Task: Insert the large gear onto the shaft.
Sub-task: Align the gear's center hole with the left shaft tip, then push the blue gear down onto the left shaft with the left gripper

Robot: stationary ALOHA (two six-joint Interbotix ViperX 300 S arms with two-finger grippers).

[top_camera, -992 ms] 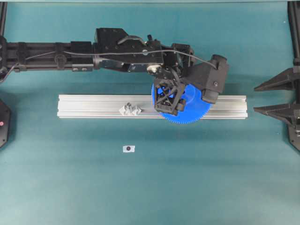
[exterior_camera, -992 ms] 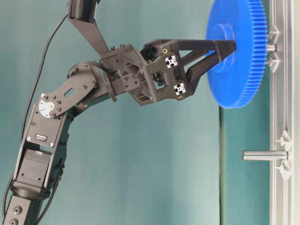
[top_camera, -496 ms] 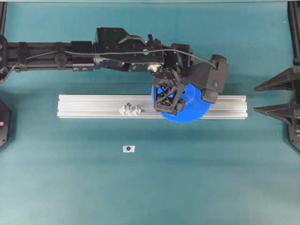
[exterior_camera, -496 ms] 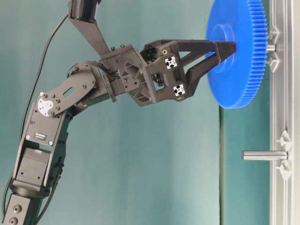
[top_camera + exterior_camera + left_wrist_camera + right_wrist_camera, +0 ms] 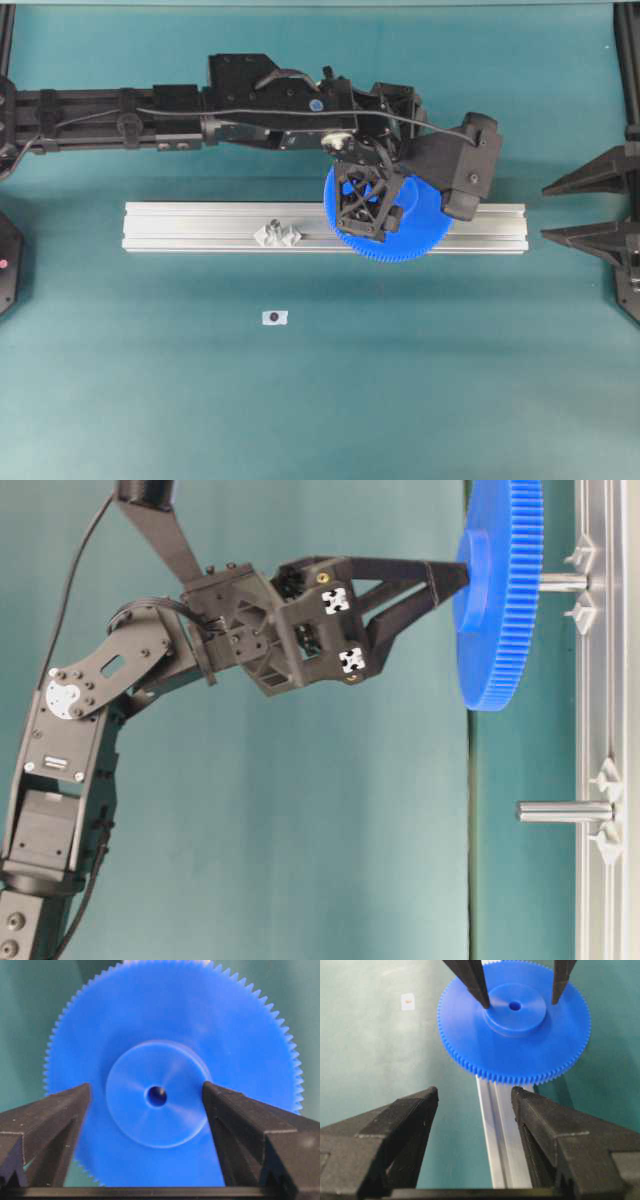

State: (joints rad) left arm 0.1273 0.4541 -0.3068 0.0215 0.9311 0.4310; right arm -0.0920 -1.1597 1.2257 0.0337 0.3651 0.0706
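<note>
Left claw (image 5: 145,1097) astride large gear (image 5: 170,1080) hub

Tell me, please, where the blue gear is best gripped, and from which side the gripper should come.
Grip the blue gear by its raised round hub, coming straight onto its flat face, which is probably the safest. The hub stands out from the disc and gives two opposite walls, whereas the rim is wide and toothed. The left gripper already has a finger on each side of the hub.
</note>
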